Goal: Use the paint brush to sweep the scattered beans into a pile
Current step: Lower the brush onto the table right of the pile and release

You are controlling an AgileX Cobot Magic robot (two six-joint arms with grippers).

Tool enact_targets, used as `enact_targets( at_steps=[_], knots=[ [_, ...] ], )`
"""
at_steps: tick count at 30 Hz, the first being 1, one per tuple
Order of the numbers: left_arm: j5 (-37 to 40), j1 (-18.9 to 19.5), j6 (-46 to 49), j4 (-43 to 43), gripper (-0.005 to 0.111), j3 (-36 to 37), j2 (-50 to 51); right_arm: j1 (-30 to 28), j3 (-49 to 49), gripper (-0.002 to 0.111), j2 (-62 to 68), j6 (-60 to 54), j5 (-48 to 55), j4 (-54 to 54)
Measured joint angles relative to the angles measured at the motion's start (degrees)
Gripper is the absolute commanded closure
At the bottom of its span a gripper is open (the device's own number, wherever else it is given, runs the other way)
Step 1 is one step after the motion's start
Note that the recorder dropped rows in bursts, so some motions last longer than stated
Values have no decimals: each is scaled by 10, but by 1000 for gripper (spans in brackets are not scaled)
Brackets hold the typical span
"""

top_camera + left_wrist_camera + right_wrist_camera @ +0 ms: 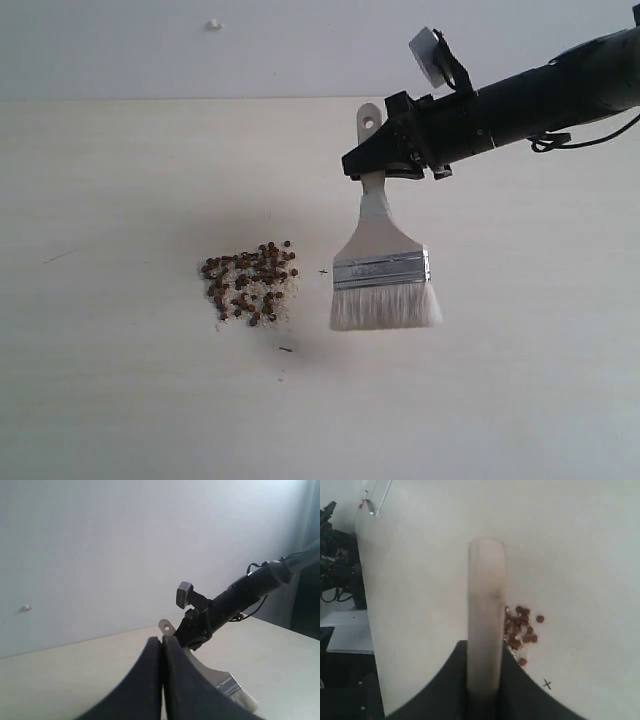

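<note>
The reddish-brown beans (250, 283) lie bunched in one patch on the pale table, mixed with white grains. The paint brush (383, 265) hangs just to their right, handle up and off-white bristles down near the table, a small gap away from the beans. My right gripper (378, 166) is shut on the brush's cream handle, whose holed end sticks out above it. In the right wrist view the handle (486, 615) runs out from between the dark jaws, with the beans (520, 630) beside it. My left gripper (163, 641) is shut and empty; it does not show in the exterior view.
A small black cross mark (323, 271) sits on the table between the beans and the brush. A short dark fleck (287, 349) lies below the beans. The table's far edge meets a white wall (200, 50).
</note>
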Motion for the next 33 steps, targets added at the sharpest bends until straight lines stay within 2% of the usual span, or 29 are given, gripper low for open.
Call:
enact_targets(
  at_steps=[13,18,28,33],
  knots=[
    [0,0,0,0,107,0,0,0,15,107,37,18,-71,-15],
    [0,0,0,0,107,0,0,0,15,95,39,23,-74,-14],
    [0,0,0,0,107,0,0,0,15,59,39,27,-80,-12],
    [0,0,0,0,107,0,0,0,15,51,39,27,-95,-5]
  ],
)
